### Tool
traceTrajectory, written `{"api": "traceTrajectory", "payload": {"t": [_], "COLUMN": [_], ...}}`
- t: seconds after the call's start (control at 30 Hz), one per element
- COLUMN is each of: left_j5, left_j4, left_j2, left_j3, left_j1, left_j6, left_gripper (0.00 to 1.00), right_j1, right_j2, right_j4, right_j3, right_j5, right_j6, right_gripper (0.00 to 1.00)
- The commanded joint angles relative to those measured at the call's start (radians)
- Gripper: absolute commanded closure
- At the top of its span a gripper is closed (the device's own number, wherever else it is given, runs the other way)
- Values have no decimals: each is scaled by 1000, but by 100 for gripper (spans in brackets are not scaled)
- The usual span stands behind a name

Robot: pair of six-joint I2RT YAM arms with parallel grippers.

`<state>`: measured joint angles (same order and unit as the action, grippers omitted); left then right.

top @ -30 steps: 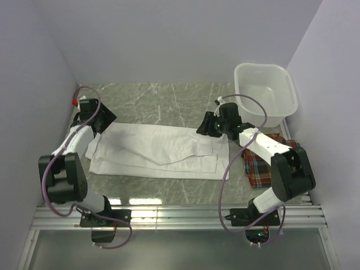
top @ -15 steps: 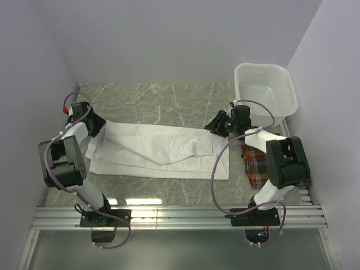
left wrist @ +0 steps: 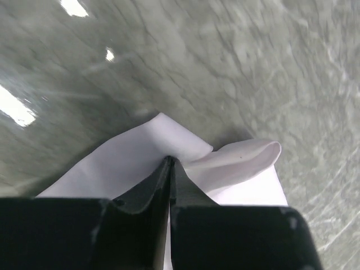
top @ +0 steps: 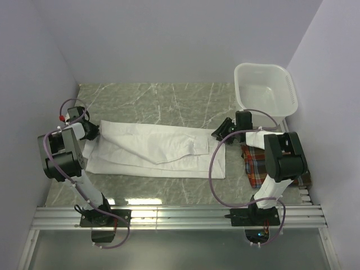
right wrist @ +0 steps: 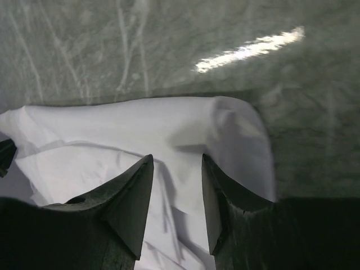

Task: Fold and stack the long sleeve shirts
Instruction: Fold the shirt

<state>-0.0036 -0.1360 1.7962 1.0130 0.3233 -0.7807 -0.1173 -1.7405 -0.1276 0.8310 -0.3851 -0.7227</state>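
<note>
White shirt (top: pixel 157 149) is lying as a long, partly folded band on the table (top: pixel 169 104); we are clamping our left hand (left wrist: pixel 169 163) on one end, right hand (right wrist: pixel 176 161) gaping over the other (plaid shirt (top: pixel 259 166) crumpled nearby, nothing stacked).

The plain white cloth shirt (top: pixel 157 149) lies spread across the middle of the grey-green marble table (top: pixel 169 104). Just right of it sits the red-and-dark plaid cloth shirt (top: pixel 254 166) — behind that, in the far right corner, the white plastic basin (top: pixel 289 90).

Lab enclosure: plain walls (top: pixel 169 39), marbled table (top: pixel 169 101), aluminium rail (top: pixel 180 216).
</note>
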Motion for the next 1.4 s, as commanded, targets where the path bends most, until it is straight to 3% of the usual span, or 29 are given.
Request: {"api": "traceTrajectory", "payload": {"t": [0.0,0.23,0.43,0.57,0.67,0.83,0.9,1.0,1.37], "left_j5": [-88,-36,22,53,88,171,192,215,137], "left_j4": [-57,-77,-53,-59,-30,10,16,42,29], "left_j2": [40,28,-132,-216,-233,-140,-78,-20,207], "left_j3": [13,56,29,48,58,102,122,150,269], "left_j1": [48,63,65,56,30,-15,-35,-52,-56], "left_j6": [9,40,17,24,40,26,18,11,40], "left_gripper": [91,86,72,62,61,70,82,89,94], "right_j1": [15,11,2,-19,-53,-94,-94,-96,-74], "right_j2": [-1,22,103,156,173,101,79,38,-59], "right_j4": [40,109,146,129,87,-1,-20,-58,-37], "right_j3": [-16,23,43,60,80,114,125,134,118], "right_j5": [92,160,176,129,76,3,0,-6,87], "right_j6": [-20,-15,55,107,108,52,25,8,-75], "right_gripper": [53,53,53,53,53,53,53,54,54]}}
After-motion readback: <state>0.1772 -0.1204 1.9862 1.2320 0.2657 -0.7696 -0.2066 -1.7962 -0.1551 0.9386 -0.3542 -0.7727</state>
